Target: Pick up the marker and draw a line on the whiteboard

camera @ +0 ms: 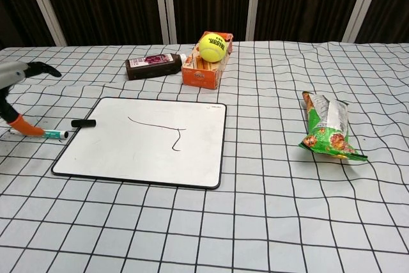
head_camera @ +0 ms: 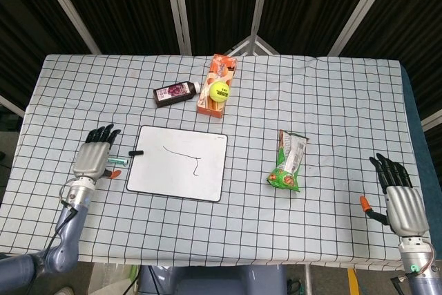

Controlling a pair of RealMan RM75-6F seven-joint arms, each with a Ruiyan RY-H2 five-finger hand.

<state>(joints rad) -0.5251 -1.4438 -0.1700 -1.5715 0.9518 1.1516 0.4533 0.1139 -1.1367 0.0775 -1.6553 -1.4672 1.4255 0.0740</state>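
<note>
The whiteboard [head_camera: 177, 164] [camera: 144, 140] lies flat left of the table's middle and bears a thin dark line. The marker [head_camera: 118, 162] [camera: 50, 133] lies on the cloth just off the board's left edge. A short black piece, its cap by the look of it [head_camera: 136, 151] [camera: 83, 123], lies apart from it at the board's rim. My left hand [head_camera: 93, 159] [camera: 16, 78] hovers beside the marker with fingers spread; its orange thumb tip is close to the marker, holding nothing. My right hand [head_camera: 402, 202] hovers open at the table's near right corner.
At the back centre stand an orange carton [head_camera: 217, 84] [camera: 206, 63] with a tennis ball [head_camera: 219, 89] [camera: 212, 47] on it and a dark bottle [head_camera: 176, 92] [camera: 155, 65] lying beside it. A green snack bag [head_camera: 288, 162] [camera: 327, 127] lies right of the board.
</note>
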